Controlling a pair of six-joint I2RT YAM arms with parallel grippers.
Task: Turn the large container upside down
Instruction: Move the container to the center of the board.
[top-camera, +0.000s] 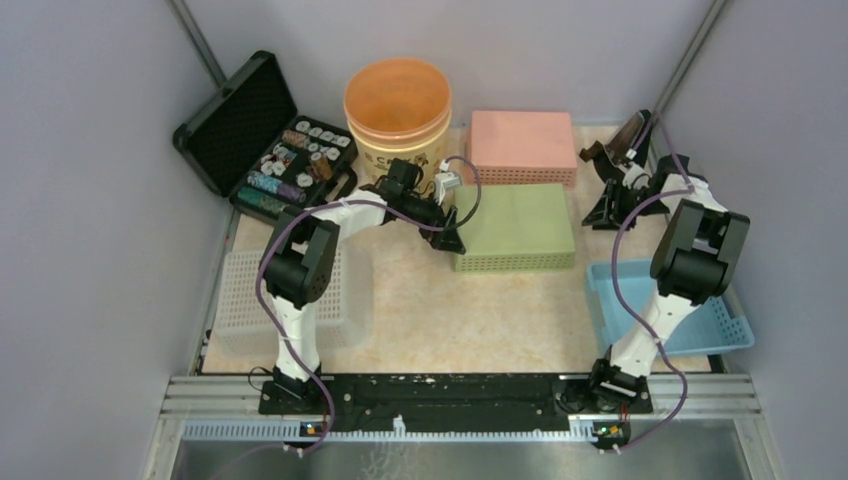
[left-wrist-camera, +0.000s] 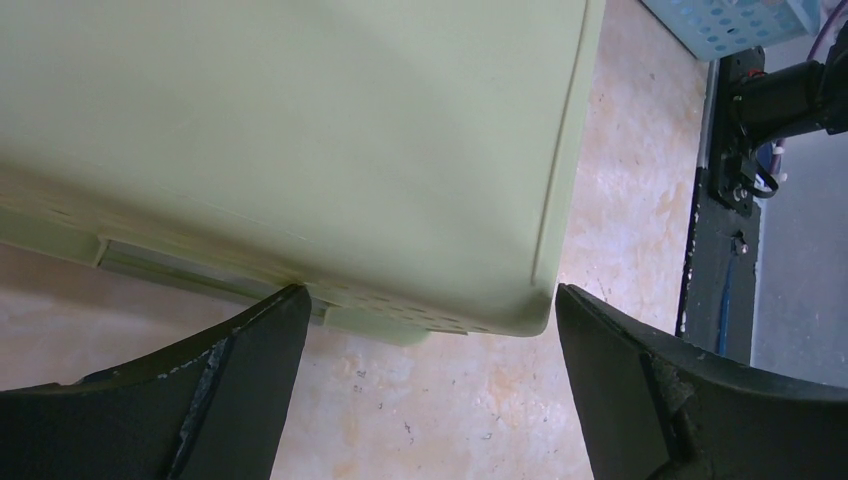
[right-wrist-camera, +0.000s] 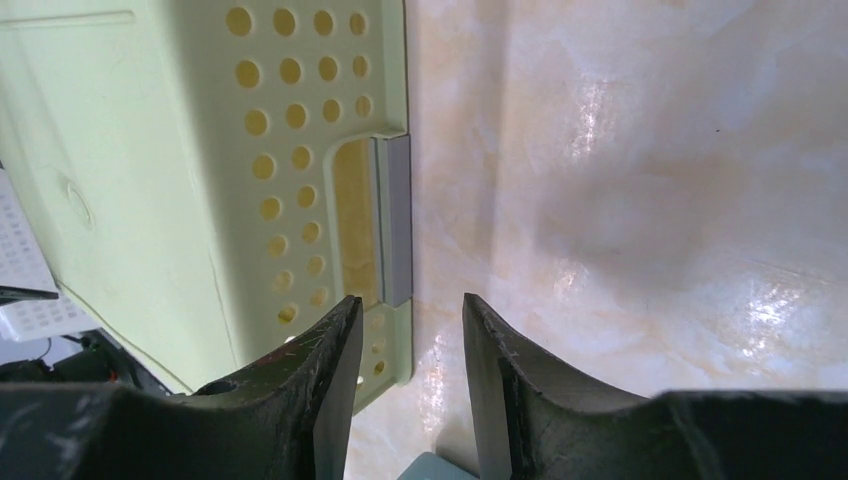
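The left gripper (left-wrist-camera: 425, 312) is spread wide and holds nothing, its fingers framing the near-left corner of the green container (top-camera: 515, 222). The right gripper (right-wrist-camera: 408, 312) stands partly open at the container's right end, just over the rim by the handle slot, pinching nothing. The container sits mid-table, just near of the pink container (top-camera: 522, 140), solid base up and rim on the table (top-camera: 480, 320). By that, the flip looks done.
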